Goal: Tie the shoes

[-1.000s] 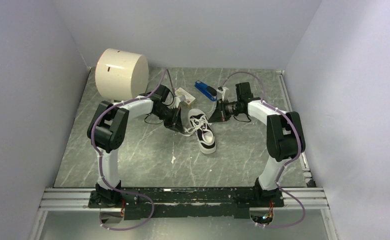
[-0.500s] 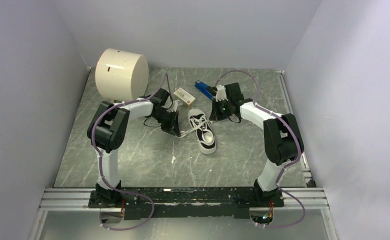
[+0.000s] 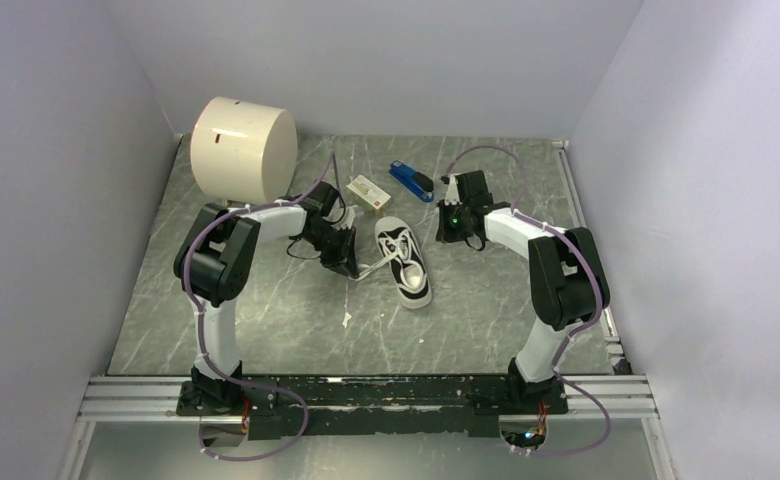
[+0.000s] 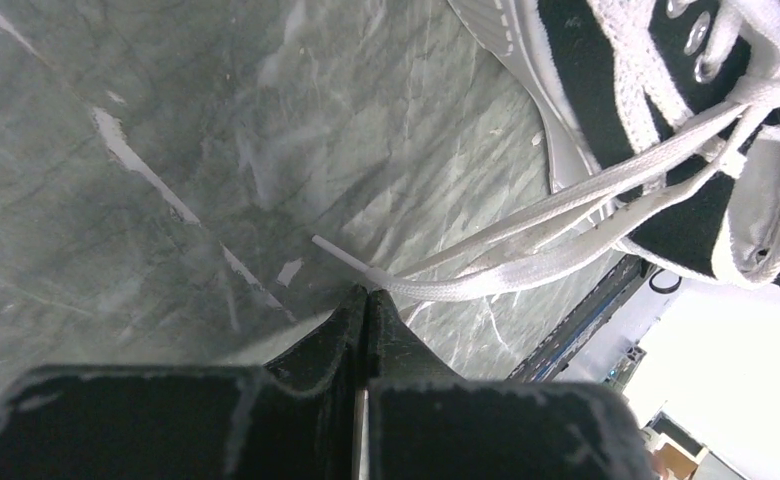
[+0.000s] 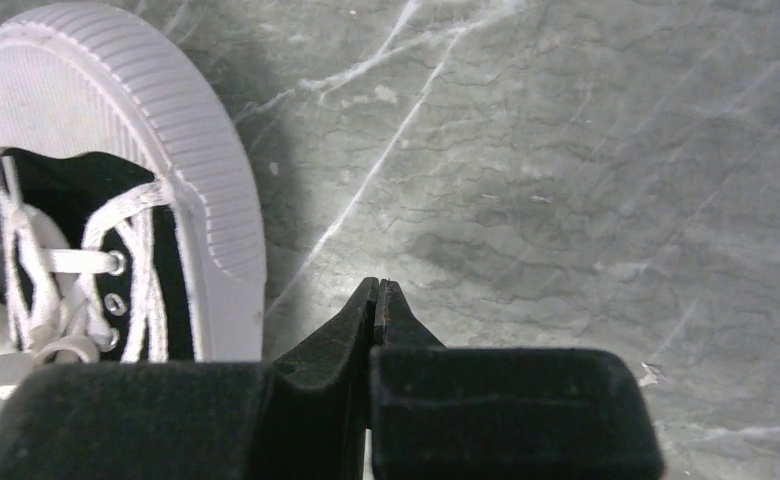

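The black-and-white sneaker (image 3: 406,265) lies on the grey marble table between my two grippers, its white laces loose. My left gripper (image 3: 354,268) sits just left of it, low over the table. In the left wrist view the left gripper (image 4: 367,292) has its jaws pressed together on the end of a white lace (image 4: 526,240), which runs fairly straight back to the shoe (image 4: 646,120). My right gripper (image 3: 450,232) is to the right of the shoe. In the right wrist view the right gripper (image 5: 377,283) is shut and empty over bare table, beside the shoe's ribbed white rubber end (image 5: 166,130).
A large white cylinder (image 3: 243,150) stands at the back left. A small white-and-tan box (image 3: 368,191) and a blue stapler (image 3: 411,180) lie just behind the shoe. Plain walls close in the table on three sides.
My right gripper has drawn away from the shoe toward the right. My left gripper has shifted slightly left and nearer with the lace. The shoe has barely moved.
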`<act>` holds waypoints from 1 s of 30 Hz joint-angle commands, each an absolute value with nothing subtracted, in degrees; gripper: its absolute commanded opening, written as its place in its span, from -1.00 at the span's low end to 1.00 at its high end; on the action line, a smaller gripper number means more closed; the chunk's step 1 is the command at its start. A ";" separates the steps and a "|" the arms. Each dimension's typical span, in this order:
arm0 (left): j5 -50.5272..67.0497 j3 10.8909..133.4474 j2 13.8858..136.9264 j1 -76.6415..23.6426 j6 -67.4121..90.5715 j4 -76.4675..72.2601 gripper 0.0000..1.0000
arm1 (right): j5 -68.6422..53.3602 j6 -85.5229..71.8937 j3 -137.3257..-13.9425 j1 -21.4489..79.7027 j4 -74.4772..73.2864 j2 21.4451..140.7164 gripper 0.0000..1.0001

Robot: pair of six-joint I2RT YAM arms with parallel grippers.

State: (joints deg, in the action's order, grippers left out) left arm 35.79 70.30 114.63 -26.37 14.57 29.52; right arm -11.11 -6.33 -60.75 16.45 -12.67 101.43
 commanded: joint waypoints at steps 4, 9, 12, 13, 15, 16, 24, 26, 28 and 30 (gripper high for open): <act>39.02 73.08 114.78 -27.55 12.58 30.68 -0.90 | -20.92 -7.21 -64.09 14.28 -16.03 99.30 -0.87; 39.29 75.24 114.53 -27.77 10.92 32.52 -0.90 | -21.65 -5.00 -65.73 13.86 -21.98 96.23 -0.35; 34.80 75.22 111.22 -27.77 10.45 33.53 -0.35 | -21.18 -5.69 -66.02 13.00 -24.29 92.76 -0.15; 32.87 75.34 109.77 -27.77 10.30 34.28 -0.22 | -20.77 -6.30 -66.21 12.82 -25.01 91.14 -0.08; 28.04 75.04 106.20 -27.70 10.40 35.78 0.28 | -20.11 -7.28 -67.04 12.67 -26.75 87.67 0.03; 25.32 74.62 104.23 -27.70 10.64 36.29 0.56 | -19.86 -7.68 -67.71 12.65 -27.85 86.02 0.06; 9.13 72.80 83.16 -27.69 14.56 36.88 0.92 | -15.25 -9.39 -74.84 12.65 -37.83 72.87 0.51; 7.74 74.97 77.26 -27.75 14.84 35.13 0.92 | -13.87 -9.57 -77.42 12.64 -40.78 70.01 0.85; 7.04 77.95 72.22 -27.77 15.14 33.24 0.93 | -12.11 -10.60 -79.18 12.65 -42.97 66.49 0.99; 6.24 81.29 68.14 -27.77 15.84 32.54 0.93 | -10.01 -11.27 -81.44 12.61 -46.32 62.71 1.00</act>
State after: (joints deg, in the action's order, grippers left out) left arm 11.27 74.61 75.64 -27.49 14.11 35.62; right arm -14.76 -9.69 -77.69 12.80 -37.87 68.58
